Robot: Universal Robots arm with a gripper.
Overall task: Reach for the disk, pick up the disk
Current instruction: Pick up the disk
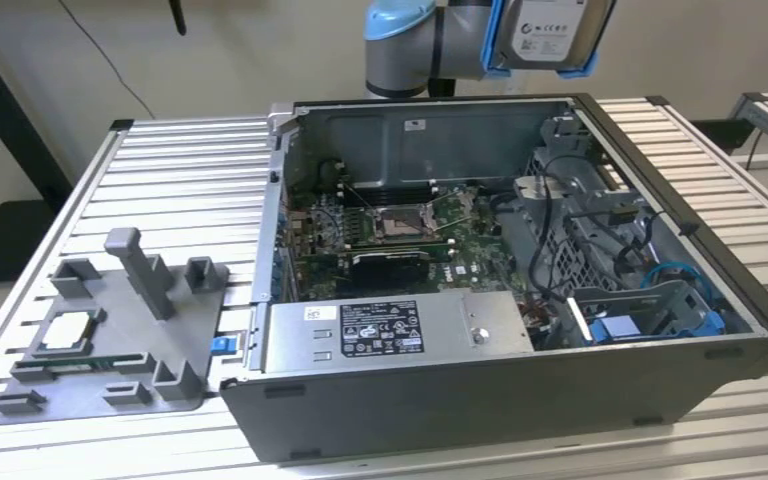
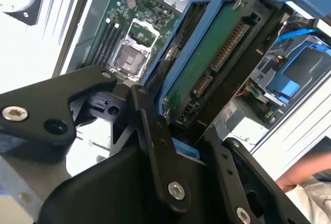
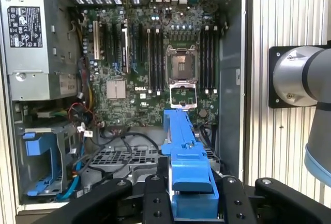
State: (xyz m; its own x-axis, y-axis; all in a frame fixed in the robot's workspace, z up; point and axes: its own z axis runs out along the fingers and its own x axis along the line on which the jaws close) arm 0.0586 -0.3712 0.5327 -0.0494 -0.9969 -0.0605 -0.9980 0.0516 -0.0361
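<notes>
Presently, disk lifted clear of the computer case (image 1: 518, 400).
We find the gripper (image 3: 194, 203) clamped on the disk (image 1: 544, 30) by its blue bracket, open case and motherboard (image 3: 155, 63) directly beneath.

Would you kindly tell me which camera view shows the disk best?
The exterior view: the disk shows its labelled silver face in its blue bracket, held high above the open computer case. The second wrist view shows its green underside; the first wrist view, its blue bracket edge-on.
</notes>
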